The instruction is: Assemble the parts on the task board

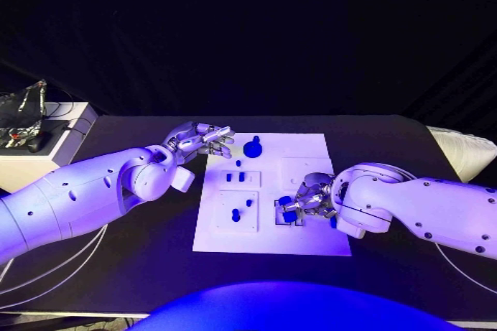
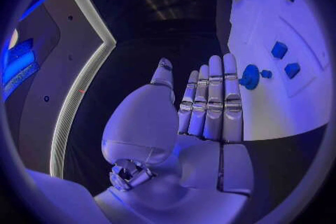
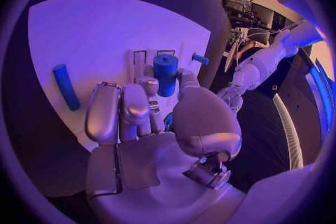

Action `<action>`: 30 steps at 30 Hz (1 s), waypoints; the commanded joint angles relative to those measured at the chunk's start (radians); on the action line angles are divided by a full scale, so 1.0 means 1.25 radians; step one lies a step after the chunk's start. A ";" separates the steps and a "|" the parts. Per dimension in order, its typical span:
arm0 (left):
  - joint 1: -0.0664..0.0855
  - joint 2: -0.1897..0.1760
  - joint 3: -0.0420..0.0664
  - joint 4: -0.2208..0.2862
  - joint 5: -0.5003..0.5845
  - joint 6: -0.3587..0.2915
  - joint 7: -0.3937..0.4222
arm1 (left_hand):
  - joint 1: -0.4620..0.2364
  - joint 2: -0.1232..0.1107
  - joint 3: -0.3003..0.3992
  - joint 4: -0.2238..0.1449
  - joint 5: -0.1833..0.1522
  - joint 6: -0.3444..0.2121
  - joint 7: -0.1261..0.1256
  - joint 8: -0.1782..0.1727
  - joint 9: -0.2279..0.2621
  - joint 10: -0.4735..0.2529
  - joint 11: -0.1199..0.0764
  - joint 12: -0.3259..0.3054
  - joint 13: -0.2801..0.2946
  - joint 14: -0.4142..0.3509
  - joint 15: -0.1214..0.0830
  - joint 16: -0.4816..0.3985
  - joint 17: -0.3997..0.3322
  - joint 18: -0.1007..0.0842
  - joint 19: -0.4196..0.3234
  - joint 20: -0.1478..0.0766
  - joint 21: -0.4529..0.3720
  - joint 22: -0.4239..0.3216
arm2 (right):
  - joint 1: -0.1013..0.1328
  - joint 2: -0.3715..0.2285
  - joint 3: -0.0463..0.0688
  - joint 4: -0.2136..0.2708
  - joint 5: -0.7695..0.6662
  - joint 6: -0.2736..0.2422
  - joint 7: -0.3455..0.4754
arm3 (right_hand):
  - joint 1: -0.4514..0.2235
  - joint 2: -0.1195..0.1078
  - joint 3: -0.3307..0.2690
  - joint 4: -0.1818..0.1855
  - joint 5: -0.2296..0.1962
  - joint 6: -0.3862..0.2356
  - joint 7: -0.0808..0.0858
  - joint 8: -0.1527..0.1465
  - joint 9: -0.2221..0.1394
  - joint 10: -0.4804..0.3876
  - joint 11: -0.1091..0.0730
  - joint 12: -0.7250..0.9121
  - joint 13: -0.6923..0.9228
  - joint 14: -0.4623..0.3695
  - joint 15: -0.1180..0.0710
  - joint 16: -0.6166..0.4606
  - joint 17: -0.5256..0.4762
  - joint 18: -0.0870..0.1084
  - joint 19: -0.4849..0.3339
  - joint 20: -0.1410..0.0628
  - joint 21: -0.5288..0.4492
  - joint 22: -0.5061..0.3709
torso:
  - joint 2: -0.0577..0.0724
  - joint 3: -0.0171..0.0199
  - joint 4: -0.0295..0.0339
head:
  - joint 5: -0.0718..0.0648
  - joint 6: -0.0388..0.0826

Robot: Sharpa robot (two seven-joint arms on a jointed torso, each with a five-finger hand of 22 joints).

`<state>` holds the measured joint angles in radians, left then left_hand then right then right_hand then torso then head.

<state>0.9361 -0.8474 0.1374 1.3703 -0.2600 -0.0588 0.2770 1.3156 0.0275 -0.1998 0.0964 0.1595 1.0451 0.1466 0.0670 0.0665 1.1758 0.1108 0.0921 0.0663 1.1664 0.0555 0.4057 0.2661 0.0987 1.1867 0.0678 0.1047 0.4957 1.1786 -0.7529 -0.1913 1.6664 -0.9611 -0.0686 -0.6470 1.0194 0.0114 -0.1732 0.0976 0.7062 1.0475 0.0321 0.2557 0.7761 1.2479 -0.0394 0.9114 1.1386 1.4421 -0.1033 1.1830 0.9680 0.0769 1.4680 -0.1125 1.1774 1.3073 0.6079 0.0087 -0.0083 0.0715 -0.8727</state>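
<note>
a black table (image 1: 124, 266) carries the white task board (image 1: 300, 241) at its middle, darkness beyond its far edge — a white box with cables (image 1: 31, 141) stands at the far left corner. the left hand (image 1: 199, 139) hovers at the board's far left edge, fingers straight and apart, holding nothing. the right hand (image 1: 306, 200) pinches a blue cylinder part (image 3: 166, 74) over the board's right half; other blue parts (image 1: 252, 147) stand on the board.

The desk (image 1: 124, 273) is black. The task board (image 1: 311, 241) on it is plain white, and the parts (image 1: 253, 147) are solid blue, including the round one at twelve o'clock. Both arms are white with silver hands.
</note>
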 commanded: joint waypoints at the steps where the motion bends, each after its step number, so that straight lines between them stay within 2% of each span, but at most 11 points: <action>1: 0.000 0.000 0.001 0.003 0.005 0.016 0.004 | 0.001 0.009 -0.003 -0.003 0.000 -0.005 0.002 0.001 0.001 -0.005 -0.002 0.003 0.001 -0.002 0.006 0.003 -0.001 -0.003 0.000 0.003 0.002 -0.001 | -0.005 0.003 -0.003 -0.001 -0.014 0.019 -0.006 | 0.005 0.003 0.065 -0.069 -0.007 0.006 0.002 -0.004 0.000 0.002 -0.001 -0.003 -0.001 0.003 0.003 -0.004 -0.001 -0.009 0.061 -0.001 -0.003 0.133 | 0.000 0.0002 0.0001 | 0.001 0.000; 10: 0.000 0.000 0.001 0.003 0.006 0.017 0.002 | 0.001 0.009 -0.003 -0.003 0.000 -0.005 0.002 0.001 0.001 -0.005 -0.002 0.003 0.001 -0.002 0.006 0.003 -0.001 -0.003 0.000 0.003 0.002 -0.001 | -0.009 0.008 -0.003 -0.003 -0.013 0.008 -0.005 | -0.002 -0.001 0.048 -0.042 -0.065 0.006 0.004 -0.003 0.001 0.002 0.001 -0.004 -0.003 0.003 0.004 -0.006 -0.002 -0.009 0.061 0.001 -0.004 0.133 | 0.000 0.0000 -0.0001 | 0.002 0.000; 13: 0.000 0.000 0.001 0.003 0.006 0.018 0.002 | 0.003 0.012 -0.006 -0.003 0.000 -0.005 0.002 0.001 0.001 -0.005 -0.001 0.003 0.001 -0.003 0.006 0.003 -0.001 -0.002 -0.001 0.004 0.006 -0.005 | -0.010 0.009 -0.003 -0.006 -0.014 -0.001 -0.005 | -0.005 -0.004 0.040 -0.022 -0.106 0.006 0.004 -0.002 0.002 0.004 0.001 -0.003 -0.003 0.003 0.004 -0.006 -0.001 -0.009 0.061 0.001 -0.002 0.133 | 0.000 0.0002 -0.0001 | 0.005 0.000; 16: 0.000 0.000 0.001 0.002 0.006 0.018 0.001 | 0.002 0.013 -0.005 -0.002 0.000 -0.005 0.002 0.001 0.001 -0.006 -0.001 0.003 0.001 -0.003 0.006 0.003 -0.001 -0.002 -0.001 0.004 0.006 -0.006 | -0.012 0.011 -0.003 -0.009 -0.019 -0.017 -0.005 | -0.013 -0.009 0.035 0.000 -0.165 0.006 0.004 -0.002 0.003 0.004 0.001 -0.002 -0.004 0.003 0.005 -0.005 -0.001 -0.008 0.062 0.001 -0.002 0.133 | 0.000 0.0001 0.0000 | 0.007 0.000; 18: 0.000 0.000 0.001 0.002 0.006 0.019 0.001 | 0.002 0.013 -0.005 -0.002 0.000 -0.005 0.002 0.001 0.001 -0.006 -0.001 0.003 0.001 -0.003 0.006 0.003 -0.001 -0.002 -0.001 0.004 0.006 -0.006 | -0.013 0.012 -0.003 -0.011 -0.024 -0.025 -0.006 | -0.010 -0.016 0.038 0.025 -0.168 0.007 0.003 0.000 0.005 0.005 0.001 -0.001 -0.004 0.003 0.005 -0.005 0.000 -0.008 0.062 0.001 0.000 0.133 | 0.000 0.0002 -0.0002 | 0.006 0.000; 20: 0.000 -0.001 0.001 0.003 0.006 0.019 0.000 | 0.003 0.014 -0.005 -0.002 0.000 -0.005 0.002 0.001 0.001 -0.005 -0.001 0.003 0.001 -0.003 0.006 0.003 -0.001 -0.002 -0.001 0.004 0.006 -0.006 | -0.014 0.012 -0.003 -0.012 -0.029 -0.029 -0.006 | -0.012 -0.017 0.038 0.035 -0.174 0.007 0.003 0.000 0.005 0.006 0.001 -0.001 -0.004 0.003 0.005 -0.004 0.001 -0.009 0.062 0.001 0.000 0.133 | 0.000 0.0001 -0.0001 | 0.006 0.000; 23: 0.000 -0.001 0.001 0.002 0.006 0.019 0.000 | 0.003 0.014 -0.005 -0.002 0.000 -0.005 0.002 0.001 0.001 -0.005 -0.001 0.003 0.001 -0.003 0.006 0.003 -0.001 -0.002 -0.001 0.004 0.006 -0.006 | -0.015 0.012 -0.003 -0.013 -0.034 -0.029 -0.007 | -0.021 -0.020 0.038 0.056 -0.225 0.008 0.003 -0.001 0.004 0.006 0.002 -0.001 -0.004 0.003 0.005 -0.003 0.001 -0.009 0.062 0.001 0.001 0.133 | 0.000 0.0002 -0.0001 | 0.005 0.000; 25: 0.000 -0.001 0.001 0.002 0.006 0.019 0.000 | 0.003 0.014 -0.005 -0.002 0.000 -0.005 0.002 0.001 0.001 -0.005 -0.001 0.003 0.001 -0.003 0.006 0.003 -0.001 -0.002 -0.001 0.004 0.006 -0.006 | -0.015 0.012 -0.003 -0.012 -0.035 -0.026 -0.006 | -0.030 -0.034 0.047 0.078 -0.287 0.008 0.003 -0.002 0.003 0.006 0.003 -0.001 -0.004 0.003 0.004 -0.004 0.001 -0.009 0.062 0.001 0.002 0.134 | 0.000 0.0003 -0.0003 | 0.005 0.000; 27: 0.000 -0.001 0.001 0.002 0.006 0.020 0.000 | 0.003 0.014 -0.005 -0.002 0.000 -0.005 0.002 0.001 0.001 -0.005 -0.001 0.003 0.001 -0.003 0.006 0.003 -0.001 -0.002 -0.001 0.004 0.006 -0.006 | -0.016 0.011 -0.003 -0.010 -0.036 -0.023 -0.005 | -0.037 -0.068 0.079 0.117 -0.327 0.010 0.002 -0.003 0.001 0.006 0.004 -0.001 -0.003 0.003 0.004 -0.003 0.002 -0.009 0.062 0.002 0.003 0.134 | 0.001 0.0004 -0.0004 | 0.005 0.000; 28: 0.000 -0.001 0.001 0.002 0.006 0.020 0.000 | 0.003 0.014 -0.005 -0.002 0.000 -0.005 0.002 0.001 0.001 -0.005 -0.001 0.003 0.001 -0.003 0.006 0.003 -0.001 -0.002 -0.001 0.004 0.006 -0.006 | -0.016 0.011 -0.003 -0.009 -0.036 -0.022 -0.005 | -0.038 -0.088 0.097 0.141 -0.339 0.011 0.003 -0.004 0.000 0.006 0.003 -0.001 -0.003 0.003 0.005 -0.003 0.002 -0.009 0.062 0.002 0.003 0.134 | 0.001 0.0004 -0.0004 | 0.005 0.000; 30: 0.000 -0.001 0.001 0.002 0.006 0.020 -0.001 | 0.003 0.014 -0.005 -0.002 0.000 -0.005 0.002 0.001 0.001 -0.005 -0.001 0.003 0.001 -0.003 0.006 0.003 -0.001 -0.002 -0.001 0.004 0.006 -0.006 | -0.017 0.010 -0.002 -0.006 -0.037 -0.020 -0.003 | -0.049 -0.101 0.107 0.151 -0.350 0.012 0.003 -0.004 -0.001 0.006 0.003 -0.002 -0.003 0.003 0.005 -0.003 0.002 -0.009 0.062 0.002 0.004 0.134 | 0.000 0.0006 -0.0005 | 0.005 0.000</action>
<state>0.9361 -0.8492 0.1374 1.3705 -0.2587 -0.0527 0.2724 1.3171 0.0369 -0.2039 0.0923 0.1595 1.0451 0.1466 0.0670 0.0665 1.1758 0.1108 0.0921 0.0662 1.1629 0.0590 0.4057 0.2657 0.0986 1.1867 0.0678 0.1094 0.4889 1.1625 -0.7397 -0.1916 1.6600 -0.9853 -0.0954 -0.6455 0.9562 -0.1107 -0.0417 0.2824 0.2707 1.0613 0.0322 0.2547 0.7781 1.2538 -0.0416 0.9114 1.1342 1.4421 -0.1033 1.1793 0.9695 0.0769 1.4680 -0.1124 1.1774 1.3080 0.6084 0.0088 -0.0088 0.0776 -0.8727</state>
